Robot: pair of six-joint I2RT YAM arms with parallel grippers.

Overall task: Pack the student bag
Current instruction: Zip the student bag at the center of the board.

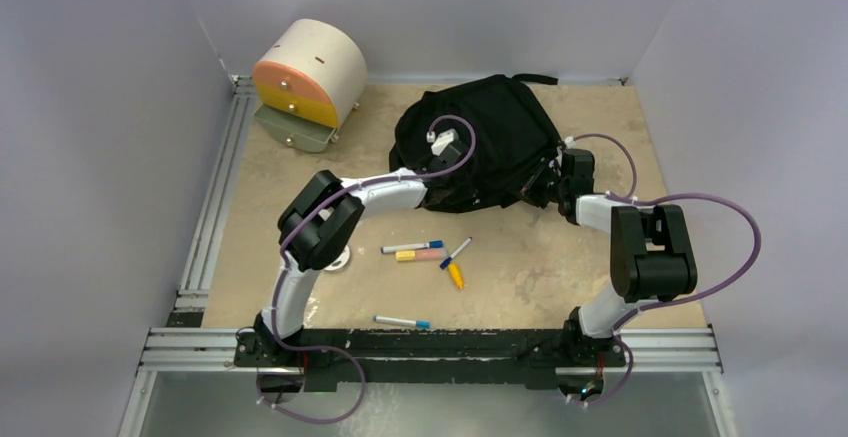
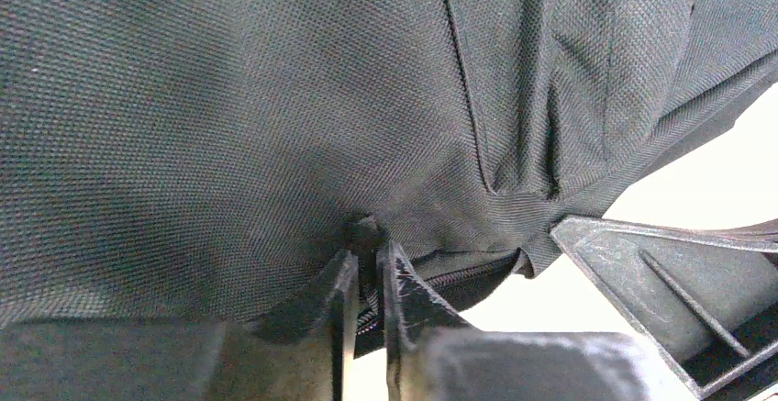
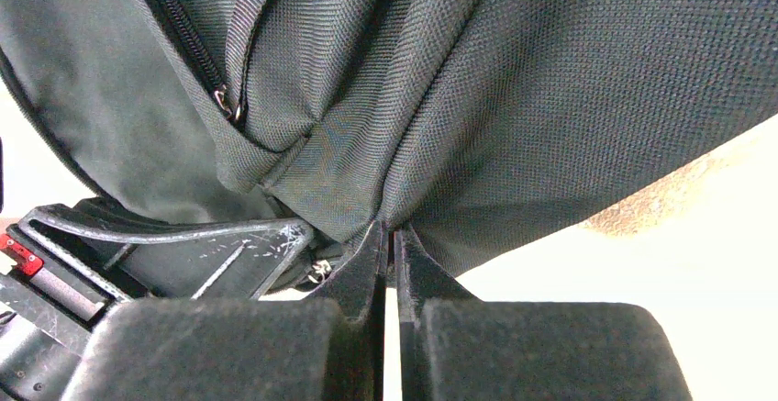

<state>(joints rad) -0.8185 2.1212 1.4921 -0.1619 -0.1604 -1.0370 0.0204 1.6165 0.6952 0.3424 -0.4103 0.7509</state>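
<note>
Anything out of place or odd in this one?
Nothing looks spilled or damaged. Several markers lie scattered loose on the table, outside the student bag. The drawer box has its lowest drawer pulled open. The left end effector and right end effector each pinch bunched bag fabric.

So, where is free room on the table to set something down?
Bare table lies between the drawer box and the student bag, and between the markers and the right arm. Crowded: around the markers.

Cream-and-orange drawer box (image 1: 308,82) far left, tan tabletop (image 1: 560,257), aluminium rails (image 1: 215,197)
</note>
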